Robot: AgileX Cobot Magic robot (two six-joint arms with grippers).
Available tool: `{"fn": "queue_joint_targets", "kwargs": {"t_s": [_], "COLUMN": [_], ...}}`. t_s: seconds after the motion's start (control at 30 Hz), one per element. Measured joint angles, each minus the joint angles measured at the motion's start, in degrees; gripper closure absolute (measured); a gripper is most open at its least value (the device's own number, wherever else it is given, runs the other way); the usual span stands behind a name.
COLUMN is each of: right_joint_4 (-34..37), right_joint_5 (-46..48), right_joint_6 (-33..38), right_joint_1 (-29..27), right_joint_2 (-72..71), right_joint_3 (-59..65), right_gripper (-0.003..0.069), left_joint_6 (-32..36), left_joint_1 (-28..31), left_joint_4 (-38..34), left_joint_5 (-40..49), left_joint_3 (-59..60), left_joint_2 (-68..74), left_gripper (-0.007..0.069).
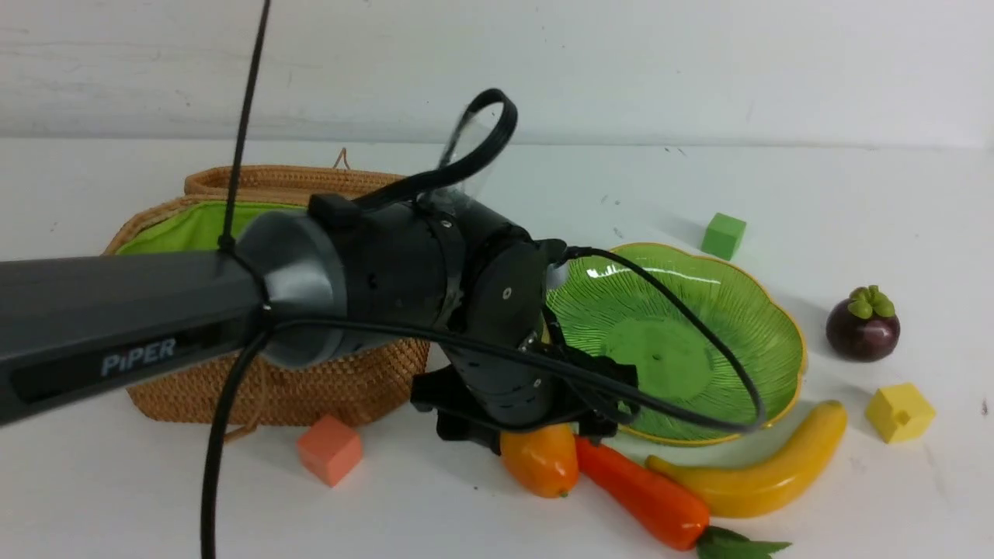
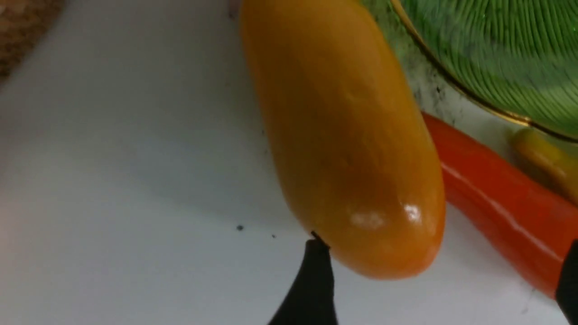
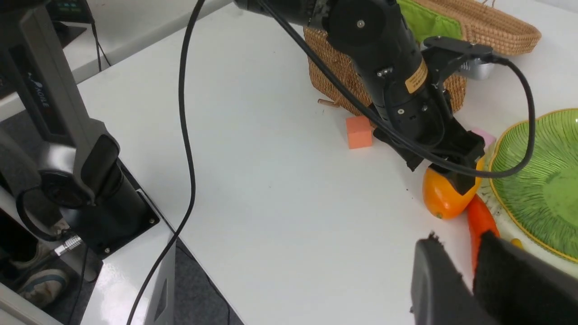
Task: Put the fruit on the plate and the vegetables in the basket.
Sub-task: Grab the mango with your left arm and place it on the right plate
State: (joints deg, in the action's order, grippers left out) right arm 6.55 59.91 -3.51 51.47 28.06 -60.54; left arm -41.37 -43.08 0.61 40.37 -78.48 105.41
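Mango (image 2: 343,149): glossy, oblong, orange-yellow skin.

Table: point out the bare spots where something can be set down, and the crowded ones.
Free: the plate, nothing in it; the table front left, on the near side of the orange cube; the strip behind the plate, past the green cube. Crowded: the plate's near rim, where mango, carrot and banana lie close together under the open left gripper.
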Motion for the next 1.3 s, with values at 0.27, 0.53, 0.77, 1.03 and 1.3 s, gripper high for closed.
{"fn": "queue_joint_targets", "kwargs": {"t_s": [0.27,0.53,0.77,1.03,1.3], "right_joint_4": [0.0,0.1,0.2,0.2,1.4], "right_joint_5": [0.9,1.1,1.1,1.3,1.5], "right_joint_6": [0.4,0.4,0.4,0.4,0.4], "right_joint_1": [0.0,0.0,0.0,0.0,0.0], "right_joint_2": [0.0,0.0,0.0,0.0,0.0], "right_joint_3": [0.0,0.0,0.0,0.0,0.0], "right_gripper": [0.0509,0.0508,0.0510,0.0510,0.0510], "left_joint_6": [-3.6,-3.9,-4.0,-2.5,-1.8], "left_joint_1": [0.0,0.0,0.0,0.0,0.0], "left_joint_4": [4.5,4.9,5.3,5.3,5.3], "left_joint_5": [-0.3,-2.2,-1.8,2.1,5.0], "left_joint_3": [0.0,0.0,0.0,0.0,0.0], "left_joint_2": [2.2,2.2,2.2,2.2,2.2], "left_gripper": [0.0011,0.0026,0.0032,0.0032,0.0032]}}
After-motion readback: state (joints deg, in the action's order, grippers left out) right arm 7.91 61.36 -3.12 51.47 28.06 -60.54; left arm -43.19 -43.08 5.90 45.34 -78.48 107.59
